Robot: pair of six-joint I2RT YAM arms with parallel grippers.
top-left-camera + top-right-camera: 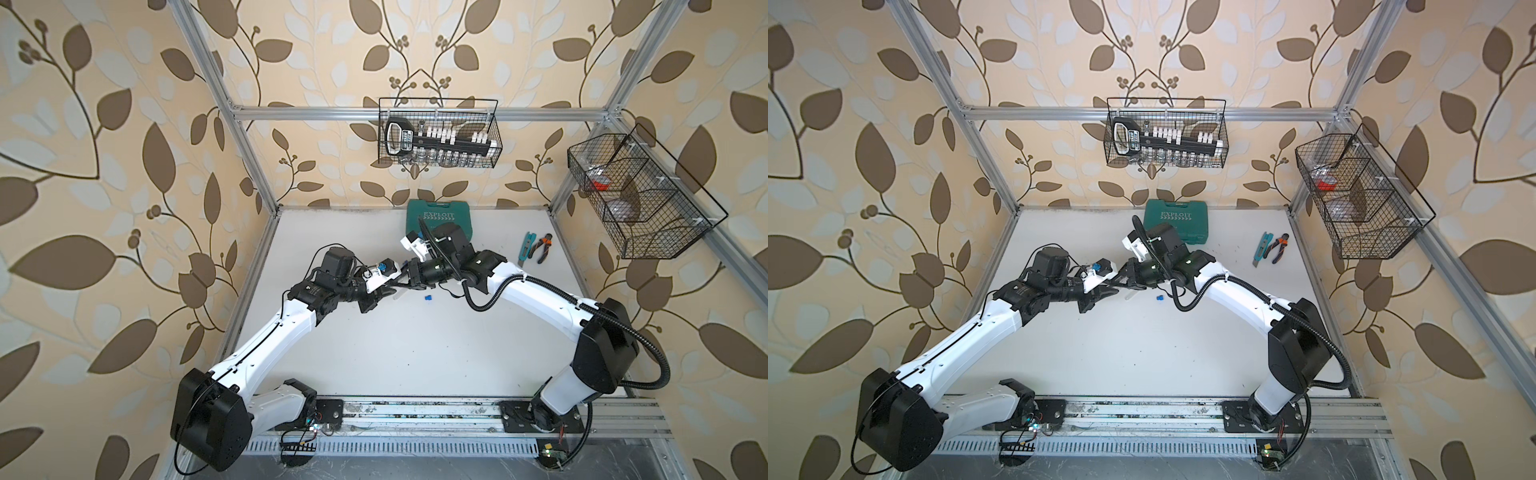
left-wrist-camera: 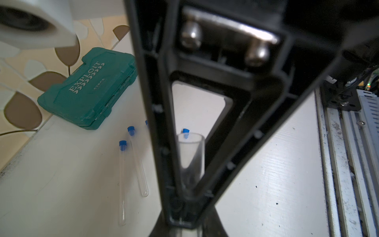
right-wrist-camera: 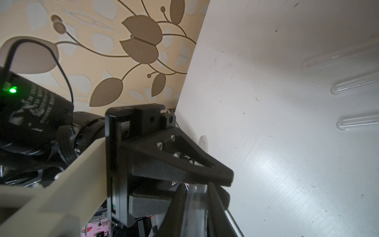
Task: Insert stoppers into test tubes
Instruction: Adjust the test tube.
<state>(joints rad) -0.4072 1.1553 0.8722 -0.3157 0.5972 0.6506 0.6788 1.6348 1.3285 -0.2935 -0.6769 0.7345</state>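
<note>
Blue stoppers (image 2: 122,145) cap three tubes (image 2: 137,162). Left fingers (image 2: 185,197) clamp the open fourth tube (image 2: 190,151), right fingers (image 3: 195,201) seemingly pinch it too, and the last stopper (image 1: 427,297) lies loose nearby.

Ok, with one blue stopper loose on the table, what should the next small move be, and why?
Probably the right tool should let go of the test tube it seems to pinch and pick the loose stopper off the table nearby. The left tool holds that tube, mouth open and empty; the other tubes lie stoppered.
</note>
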